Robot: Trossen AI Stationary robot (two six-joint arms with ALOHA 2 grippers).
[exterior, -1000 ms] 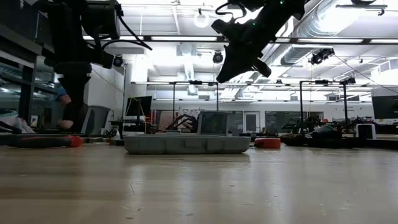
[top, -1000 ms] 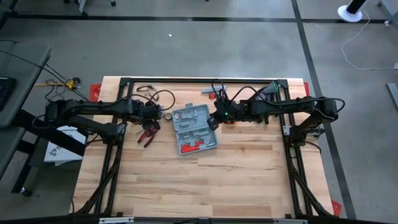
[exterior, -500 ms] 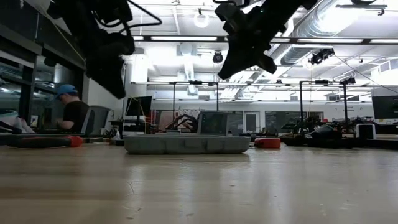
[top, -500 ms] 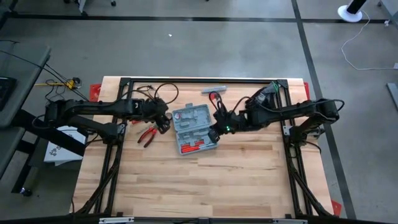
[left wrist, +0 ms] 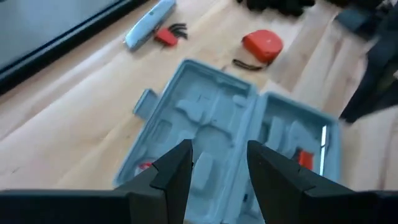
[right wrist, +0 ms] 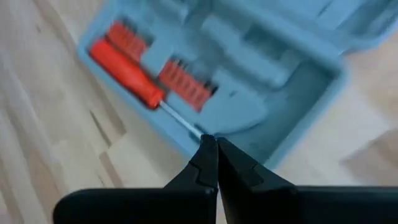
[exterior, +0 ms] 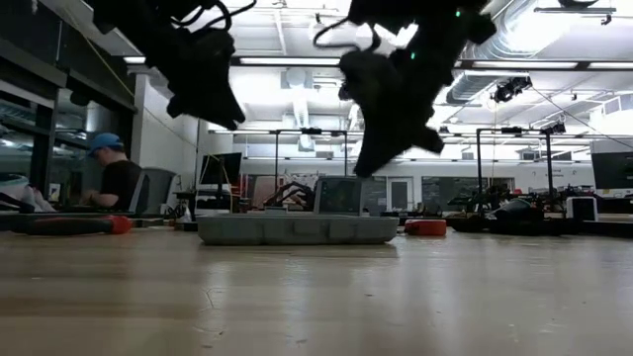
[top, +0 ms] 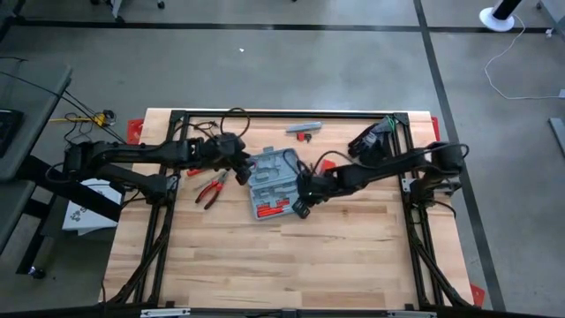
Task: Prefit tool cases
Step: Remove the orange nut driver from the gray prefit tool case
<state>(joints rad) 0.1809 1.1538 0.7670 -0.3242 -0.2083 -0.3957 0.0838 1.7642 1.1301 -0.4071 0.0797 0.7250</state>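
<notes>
The grey-blue tool case (top: 275, 184) lies open and flat on the table; its moulded recesses (left wrist: 205, 118) face up. A red screwdriver (right wrist: 124, 67) and red bits (right wrist: 186, 84) sit in its near half. My left gripper (top: 244, 168) (left wrist: 217, 158) hangs open above the case's left edge, slanting down toward it, with nothing between its fingers. My right gripper (top: 302, 206) (right wrist: 212, 148) is shut and points steeply down over the case's near right corner. In the low view its tip (exterior: 366, 163) is well above the case (exterior: 297, 229).
Red-handled pliers (top: 210, 190) lie left of the case. A slim grey bar with red hex keys (top: 302, 129) lies near the far edge, black gloves (top: 371, 141) at the far right. A red tape measure (left wrist: 262, 45) sits right of the case. A person (exterior: 114, 178) sits beyond the table.
My left gripper has tipped up from pointing down to a slant and gone right, toward the case's left edge. My right gripper has come from the case's far right corner toward the table's near edge and down, to the near right corner. Both gaps are unchanged.
</notes>
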